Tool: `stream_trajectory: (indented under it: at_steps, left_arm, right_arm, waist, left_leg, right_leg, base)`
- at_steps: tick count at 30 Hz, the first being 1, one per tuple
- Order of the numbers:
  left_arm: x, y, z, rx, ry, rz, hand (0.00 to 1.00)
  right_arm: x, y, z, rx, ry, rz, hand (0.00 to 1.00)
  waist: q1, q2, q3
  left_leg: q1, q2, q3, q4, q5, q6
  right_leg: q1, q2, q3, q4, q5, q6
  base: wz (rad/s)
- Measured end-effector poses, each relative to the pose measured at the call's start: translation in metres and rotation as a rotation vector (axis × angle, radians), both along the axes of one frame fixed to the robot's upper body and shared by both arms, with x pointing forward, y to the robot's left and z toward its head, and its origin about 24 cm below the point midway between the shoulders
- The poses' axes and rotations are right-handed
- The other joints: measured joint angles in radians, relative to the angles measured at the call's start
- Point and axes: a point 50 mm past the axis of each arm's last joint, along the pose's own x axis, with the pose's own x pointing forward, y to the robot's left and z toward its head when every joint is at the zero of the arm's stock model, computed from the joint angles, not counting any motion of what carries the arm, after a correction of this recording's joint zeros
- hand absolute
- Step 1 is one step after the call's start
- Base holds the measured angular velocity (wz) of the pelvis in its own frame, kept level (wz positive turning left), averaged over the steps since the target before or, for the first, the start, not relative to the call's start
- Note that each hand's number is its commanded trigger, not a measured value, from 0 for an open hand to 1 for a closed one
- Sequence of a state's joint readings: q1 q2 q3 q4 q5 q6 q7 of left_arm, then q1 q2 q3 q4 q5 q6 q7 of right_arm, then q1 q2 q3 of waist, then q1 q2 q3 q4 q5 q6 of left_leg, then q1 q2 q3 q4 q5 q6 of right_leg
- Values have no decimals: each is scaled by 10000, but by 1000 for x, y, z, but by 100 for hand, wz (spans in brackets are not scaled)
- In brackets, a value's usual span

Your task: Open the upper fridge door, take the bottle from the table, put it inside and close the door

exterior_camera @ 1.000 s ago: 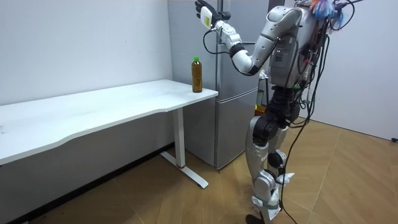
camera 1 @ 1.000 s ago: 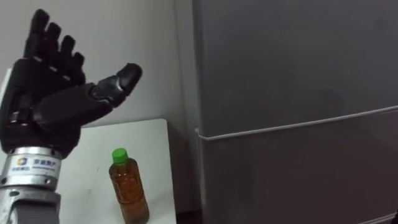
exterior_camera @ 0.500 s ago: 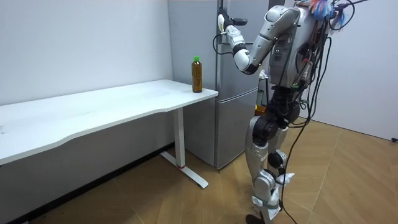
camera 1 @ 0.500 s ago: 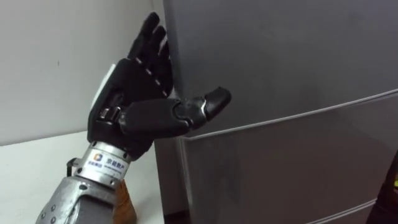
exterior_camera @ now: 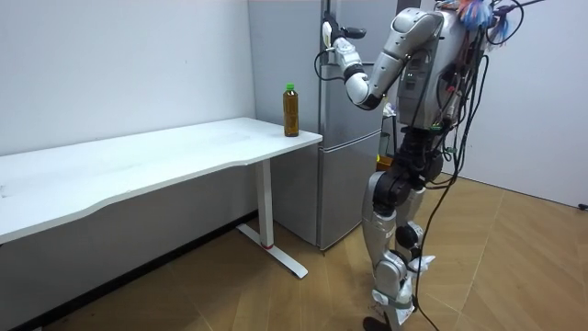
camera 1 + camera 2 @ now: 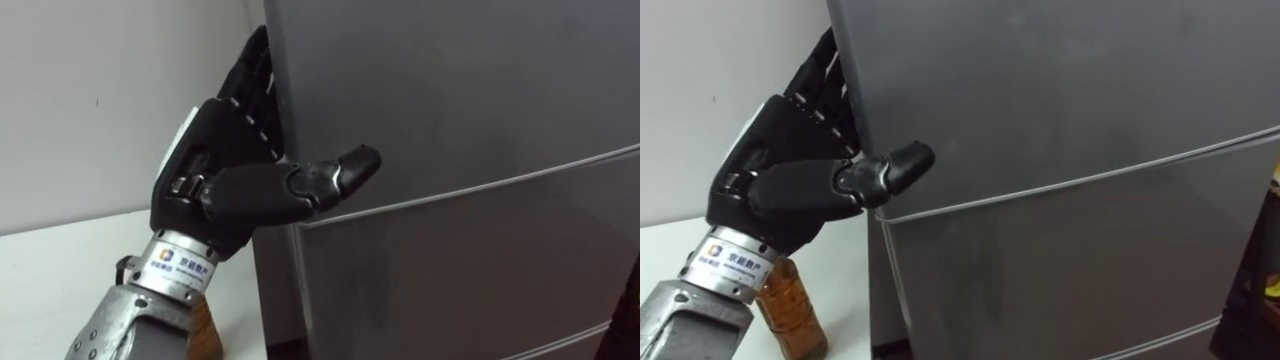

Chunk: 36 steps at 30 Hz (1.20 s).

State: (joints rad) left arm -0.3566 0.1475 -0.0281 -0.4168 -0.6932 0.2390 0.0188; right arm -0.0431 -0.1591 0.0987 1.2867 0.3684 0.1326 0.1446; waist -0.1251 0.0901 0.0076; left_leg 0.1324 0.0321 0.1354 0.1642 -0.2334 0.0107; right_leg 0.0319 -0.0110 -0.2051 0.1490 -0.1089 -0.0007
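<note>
The bottle [image 5: 290,109], amber with a green cap, stands upright on the corner of the white table [image 5: 184,152] next to the grey fridge [image 5: 312,64]. Under my left wrist its amber body [image 6: 788,305] shows. My left hand [image 6: 225,150] is raised against the left edge of the upper fridge door [image 6: 450,90], which is closed. The hand's far part is tucked behind that edge, and the thumb sticks out in front of the door just above the seam. The hand holds nothing I can see.
The lower fridge door [image 6: 450,280] is closed below the seam. I stand upright on a wooden floor [image 5: 514,267] close in front of the fridge, with the table on my left. A white wall [image 6: 90,100] runs behind the table.
A second ago my left hand was up over the table, spread open. It has swung right to the upper door's left edge and has now slid slightly further behind it.
</note>
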Motion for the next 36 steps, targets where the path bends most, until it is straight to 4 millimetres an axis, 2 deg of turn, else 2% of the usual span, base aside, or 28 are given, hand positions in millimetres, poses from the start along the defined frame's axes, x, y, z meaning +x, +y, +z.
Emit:
stream_trajectory:
  at_steps: [4,6,7,8,9,10,11,15,17,23,36]
  left_arm:
    - [1,2,0,-121,30,123,100]
    - [0,-3,0,-285,51,-198,97]
    - [0,-4,-1,-295,68,-210,89]
    - [0,-4,-1,-276,51,-175,89]
    - [0,-4,0,-262,3,-166,71]
    - [0,-4,0,-258,3,-165,64]
    - [0,-4,0,-262,4,-163,51]
    - [-1,-5,0,-322,-33,-289,23]
    - [-1,-6,0,-327,-32,-382,0]
    - [-3,-14,-2,-374,45,-1056,0]
    - [-3,-17,-2,-250,-9,-1156,0]
  right_arm:
    - [0,1,0,29,2,95,0]
    - [1,1,0,2,11,186,0]
    - [2,1,0,1,-2,207,0]
    - [2,1,0,15,-3,214,0]
    - [1,1,0,31,10,211,0]
    - [2,1,0,31,4,213,0]
    - [2,1,0,31,-6,226,0]
    - [2,2,0,30,8,302,0]
    - [2,2,0,31,9,306,0]
    - [2,2,0,43,6,312,0]
    - [2,2,0,104,-16,245,0]
  waist:
    - [19,0,-9]
    - [142,-13,-33]
    - [145,-5,-42]
    - [144,10,-51]
    - [150,15,-54]
    - [154,15,-54]
    - [153,14,-54]
    - [162,1,-46]
    - [163,1,-45]
    - [172,-20,-29]
    - [168,-13,-25]
  left_leg:
    - [-60,-12,14,0,0,0]
    - [-118,-23,16,0,0,0]
    - [-129,-25,16,1,0,0]
    - [-136,-26,16,4,0,0]
    - [-138,-26,16,4,0,1]
    - [-140,-25,16,4,0,1]
    - [-141,-22,16,5,0,1]
    - [-143,-25,16,3,0,1]
    - [-144,-31,16,3,0,1]
    - [-151,-30,18,5,1,1]
    - [-155,-31,13,11,1,2]
  right_leg:
    - [-54,-13,-1,-2,4,9]
    - [-111,-26,-5,8,18,26]
    - [-121,-28,-6,8,22,29]
    - [-123,-31,-9,8,25,31]
    - [-121,-33,-18,8,25,31]
    - [-121,-33,-22,8,25,31]
    - [-121,-31,-23,8,25,31]
    - [-120,-36,-24,8,26,32]
    - [-120,-42,-23,8,29,37]
    - [-127,-40,-23,7,31,38]
    - [-121,-43,-23,2,39,41]
  base:
    - [0]
    - [0]
    - [0]
    - [0]
    - [0]
    - [0]
    - [0]
    - [0]
    - [0]
    - [0]
    - [0]
